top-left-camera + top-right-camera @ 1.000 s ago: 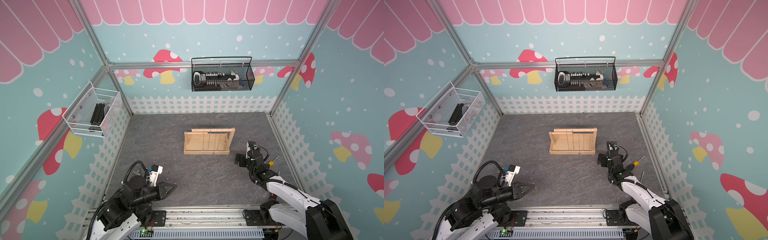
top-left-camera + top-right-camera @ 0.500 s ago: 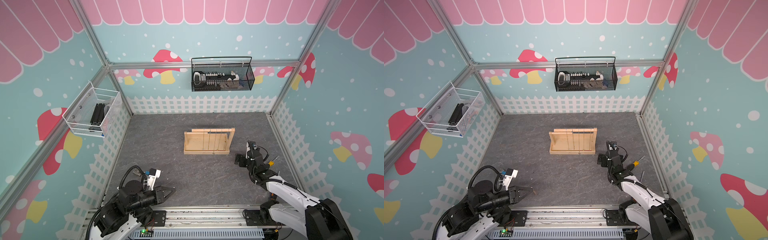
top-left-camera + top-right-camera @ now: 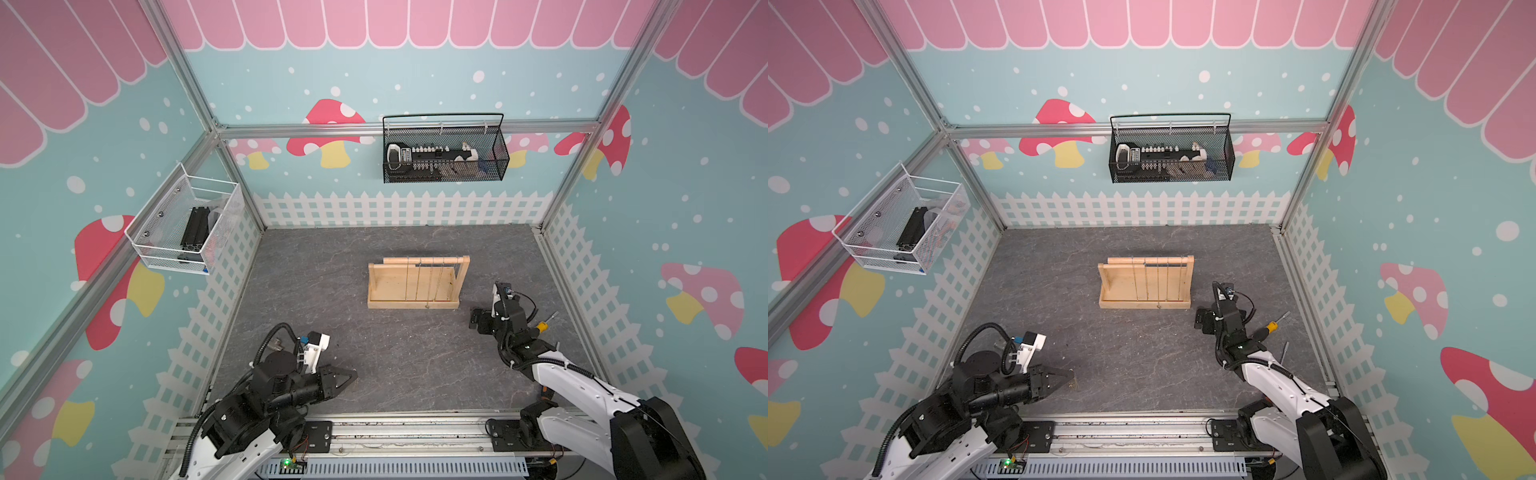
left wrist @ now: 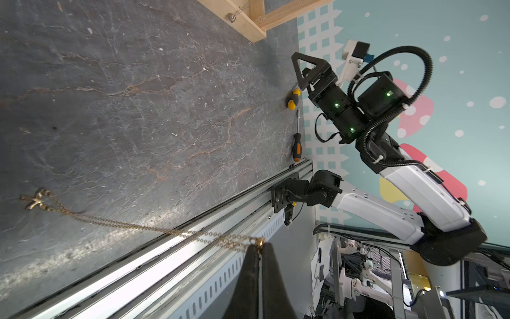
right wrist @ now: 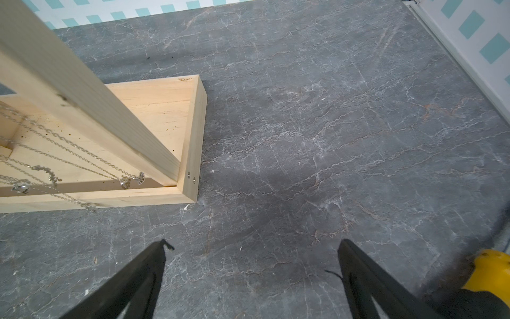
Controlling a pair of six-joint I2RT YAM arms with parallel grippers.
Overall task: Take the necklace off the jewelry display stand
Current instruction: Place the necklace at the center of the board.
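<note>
One gold necklace is already clear of the jewelry display stand. At the left, near the front edge of the grey mat, the left gripper has its jaws pressed together on one end of the chain. From there the chain hangs down, with its small bow-shaped pendant dangling above the mat. In both top views this gripper sits well apart from the stand.

In the middle, the stand is upright on the mat, with several silver chains hanging from its dowel rail.

At the right, the right gripper hovers just beside the stand's right end with its jaws wide apart and nothing between them. A yellow-handled screwdriver lies close by.

The removal itself looks done, so the step in hand seems to be laying the necklace down. The next move probably calls for the left arm to sink, so the chain settles on the mat, and then to part its jaws. It should do this over the mat rather than over the metal track at the front, where a thin chain could slip into a groove.
</note>
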